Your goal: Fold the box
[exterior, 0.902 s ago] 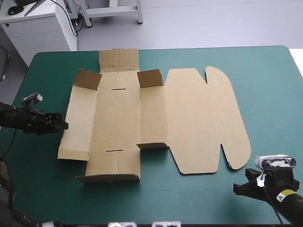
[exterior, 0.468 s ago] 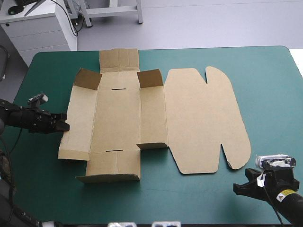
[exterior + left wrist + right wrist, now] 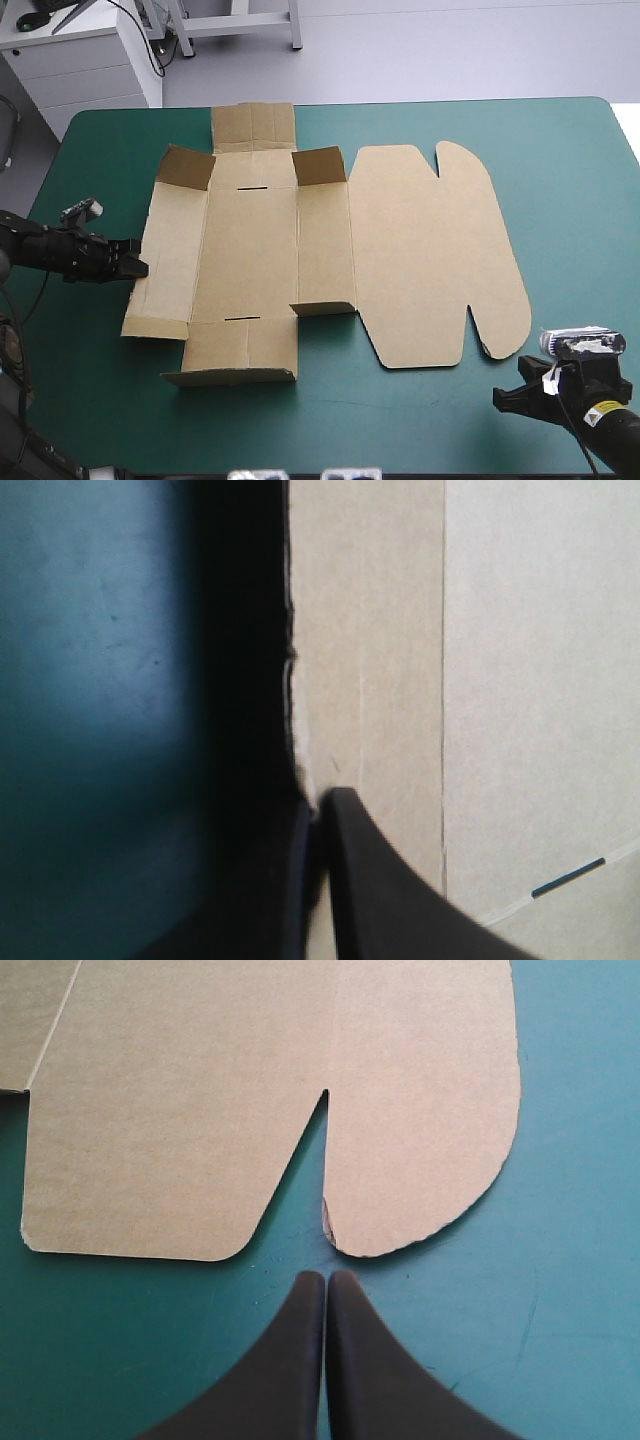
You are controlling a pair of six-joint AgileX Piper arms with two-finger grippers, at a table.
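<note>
The brown box [image 3: 250,240] lies as a flat cut sheet on the teal-green cover, with two small corner flaps raised at its far side and the lid panel [image 3: 430,250] flat to the right. My left gripper [image 3: 138,268] is at the left panel's outer edge. In the left wrist view its fingers [image 3: 318,802] are all but shut, with the board's edge [image 3: 365,680] between them. My right gripper [image 3: 497,400] is held shut above the cover near the front right corner. It sits just short of the lid's rounded tab [image 3: 420,1110] and touches nothing [image 3: 326,1278].
A raised front flap [image 3: 230,376] of the box stands toward the table's front edge. The table's left edge [image 3: 40,215] runs close behind the left arm. Beyond the far left corner stands a white cabinet [image 3: 80,60].
The left gripper has moved right to the box's left edge and closed on it. The sheet has shifted very slightly right. The right arm has not moved.
</note>
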